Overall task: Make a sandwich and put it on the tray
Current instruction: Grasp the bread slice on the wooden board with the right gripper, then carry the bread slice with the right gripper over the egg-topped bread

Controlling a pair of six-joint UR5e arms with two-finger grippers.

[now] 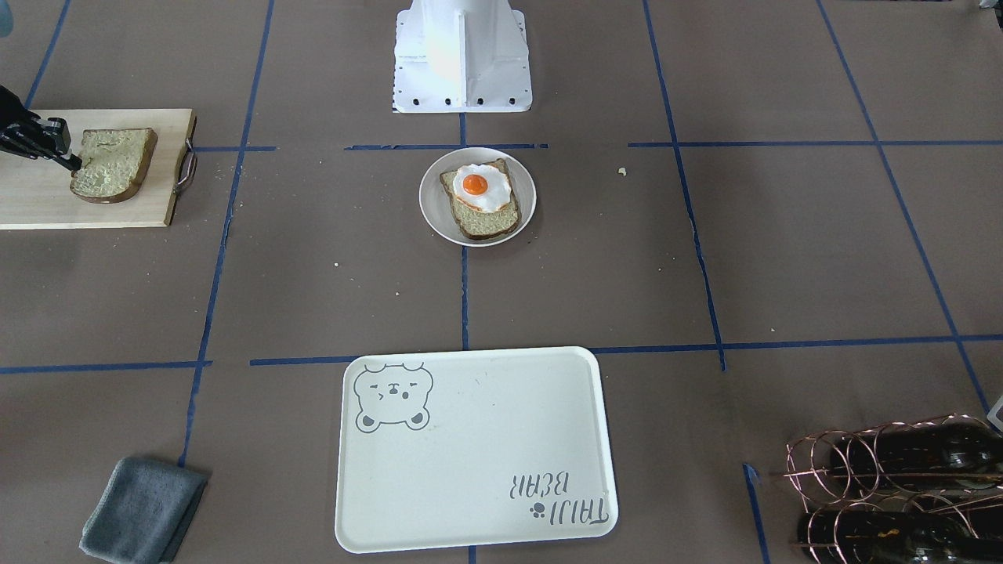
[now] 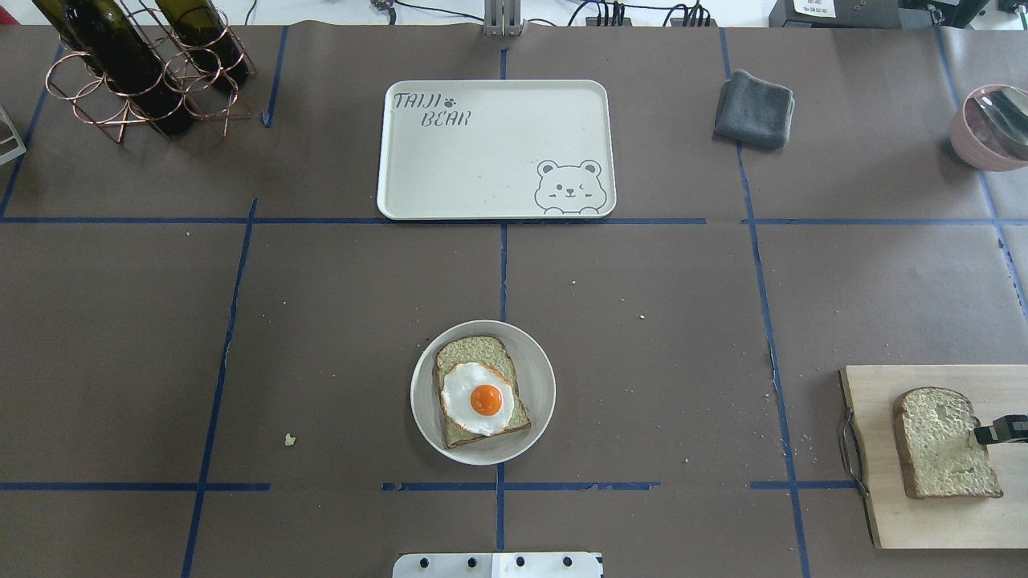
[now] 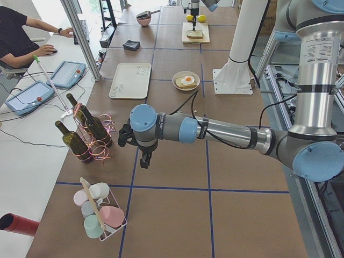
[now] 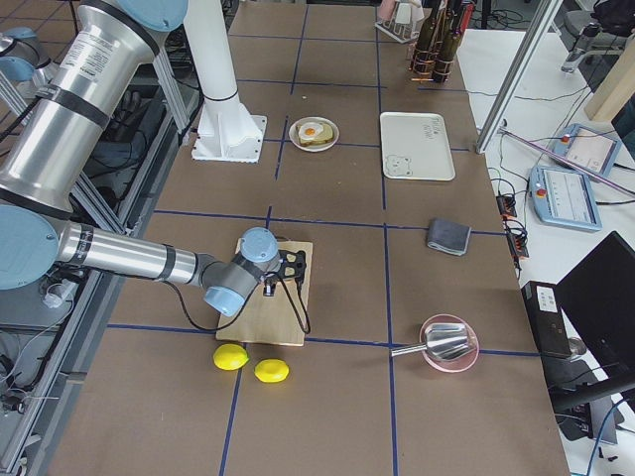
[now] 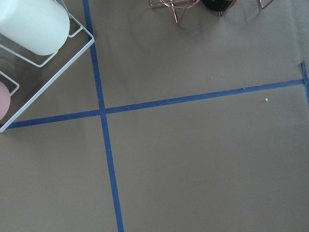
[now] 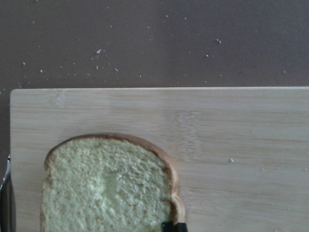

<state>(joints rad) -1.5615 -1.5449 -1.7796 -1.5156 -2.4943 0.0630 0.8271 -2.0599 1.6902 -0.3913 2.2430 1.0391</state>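
One bread slice (image 1: 114,164) lies on the wooden cutting board (image 1: 47,204), and shows in the overhead view (image 2: 940,441) and the right wrist view (image 6: 106,188). My right gripper (image 1: 69,160) reaches in at that slice's edge, with one black fingertip (image 6: 174,226) at its corner; it grips the slice there. The second slice (image 1: 490,223), with the fried egg (image 1: 479,188) on it, sits on a round white plate (image 1: 429,200). The bear tray (image 1: 470,454) holds nothing. My left gripper (image 3: 145,160) hangs over bare table near the bottles; it is empty, but I cannot tell if it is open or closed.
A copper rack of wine bottles (image 2: 136,72) stands at the far left. A grey cloth (image 2: 755,108) and a pink bowl (image 2: 992,128) lie at the far right. Two lemons (image 4: 230,357) lie beside the board. A wire rack of cups (image 3: 99,215) stands near the left arm.
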